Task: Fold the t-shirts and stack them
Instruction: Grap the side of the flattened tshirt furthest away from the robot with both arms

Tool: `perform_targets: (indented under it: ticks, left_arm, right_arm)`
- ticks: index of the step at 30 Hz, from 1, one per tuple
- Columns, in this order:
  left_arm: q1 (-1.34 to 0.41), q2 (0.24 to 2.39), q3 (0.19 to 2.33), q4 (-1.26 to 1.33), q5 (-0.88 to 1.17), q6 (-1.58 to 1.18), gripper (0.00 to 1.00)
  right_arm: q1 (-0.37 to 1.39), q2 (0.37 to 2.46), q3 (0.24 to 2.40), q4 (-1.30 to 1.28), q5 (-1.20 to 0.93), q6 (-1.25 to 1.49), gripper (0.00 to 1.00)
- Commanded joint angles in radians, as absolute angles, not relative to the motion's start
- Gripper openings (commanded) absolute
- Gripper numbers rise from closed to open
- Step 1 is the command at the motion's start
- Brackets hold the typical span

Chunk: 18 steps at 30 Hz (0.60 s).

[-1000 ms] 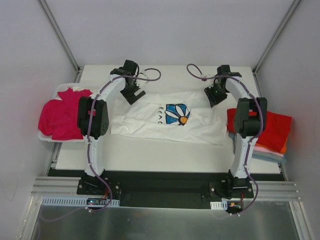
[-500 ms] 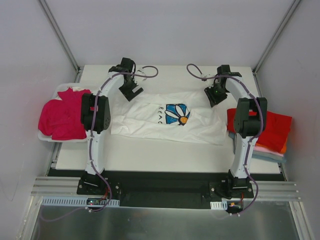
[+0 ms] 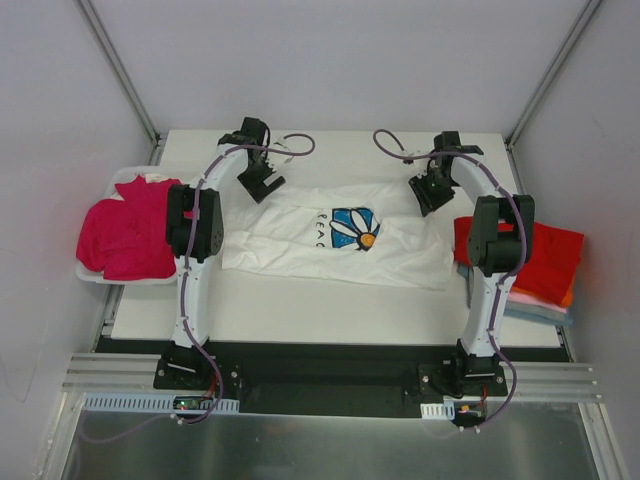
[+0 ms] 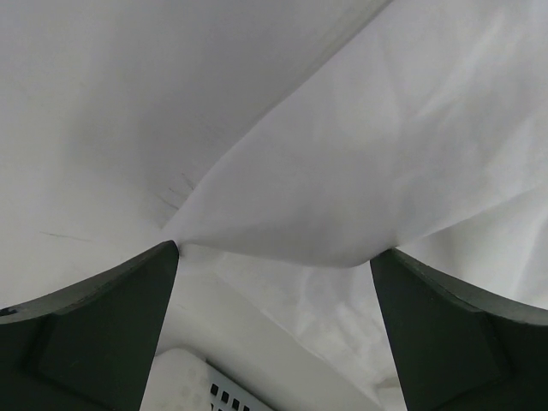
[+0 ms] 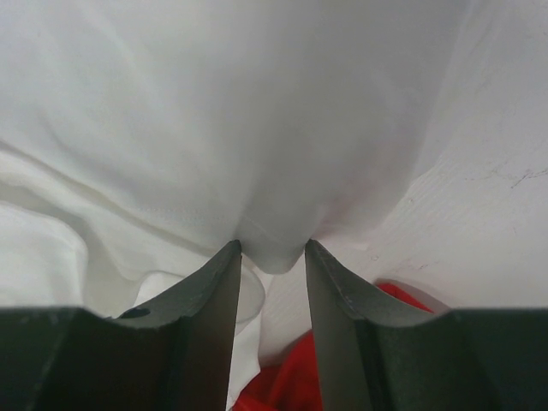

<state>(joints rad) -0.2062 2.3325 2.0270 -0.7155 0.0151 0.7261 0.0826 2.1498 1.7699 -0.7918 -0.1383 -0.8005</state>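
Bright, even light comes from overhead; my top view is sharp, with only faint, soft shadows on the table. Both wrist views are softer: the white t-shirt nearly washes out into pale grey folds, while my left fingers and right fingers loom dark and blurred.

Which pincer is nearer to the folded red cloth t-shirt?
Right. The right pincer is close by the left edge of the folded red cloth t-shirt; the left pincer is across the white daisy-print t-shirt.

White arm links, black joint housings, thin purple cables, dark tapered tool fingers
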Motion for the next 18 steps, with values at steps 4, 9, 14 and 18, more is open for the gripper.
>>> perform_targets:
  ticks: [4, 9, 14, 18]
  left_arm:
    - [-0.184, 2.341, 2.071, -0.73, 0.045, 0.747, 0.85]
    - [-0.178, 2.359, 2.086, -0.73, 0.038, 0.753, 0.7]
    - [-0.175, 2.379, 2.108, -0.73, 0.035, 0.759, 0.64]
    - [-0.175, 2.396, 2.12, -0.732, 0.031, 0.764, 0.55]
  right_arm:
    - [0.078, 2.091, 1.764, -0.816, -0.153, -0.813, 0.39]
    - [0.08, 2.088, 1.764, -0.821, -0.158, -0.813, 0.39]
    - [0.08, 2.083, 1.756, -0.824, -0.158, -0.816, 0.38]
    - [0.083, 2.077, 1.749, -0.824, -0.16, -0.819, 0.38]
